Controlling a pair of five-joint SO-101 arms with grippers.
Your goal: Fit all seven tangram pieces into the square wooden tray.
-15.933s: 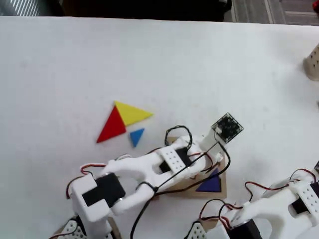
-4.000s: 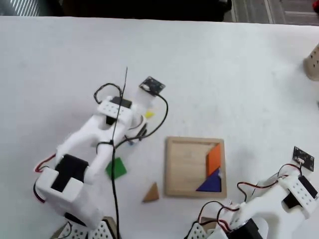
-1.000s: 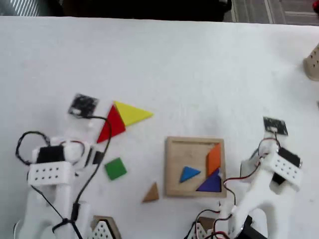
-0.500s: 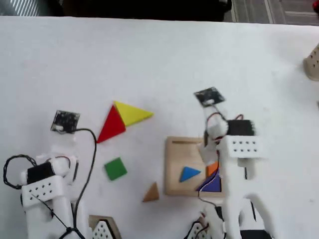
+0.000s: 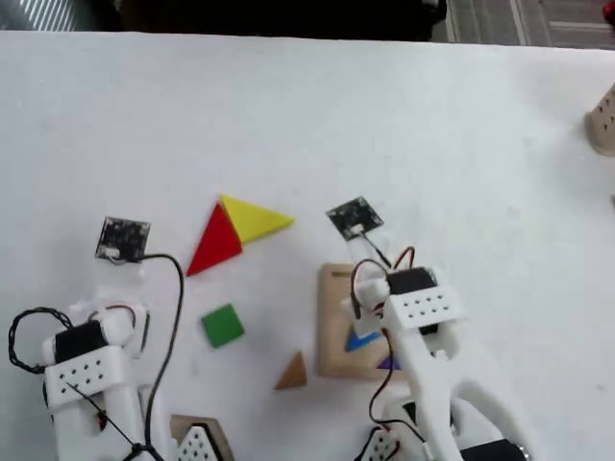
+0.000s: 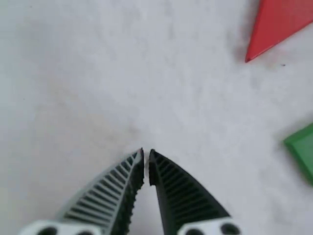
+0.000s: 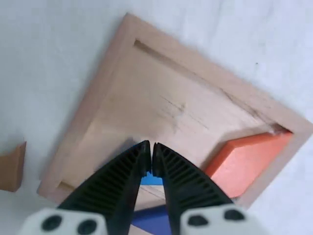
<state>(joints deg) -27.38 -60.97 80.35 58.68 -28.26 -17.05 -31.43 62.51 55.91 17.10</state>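
Two tools, both pinched shut and empty; seven tangram pieces, four loose and three in the tray.
In the high view the square wooden tray is lying right of lower centre under the right arm. The touching yellow triangle and red triangle, the green square and the tan triangle are sitting on the table to its left. The right wrist view is showing the right tool over the tray's blue triangle, dark blue piece and orange piece, which the arm is covering from above. The left tool is hanging over bare table.
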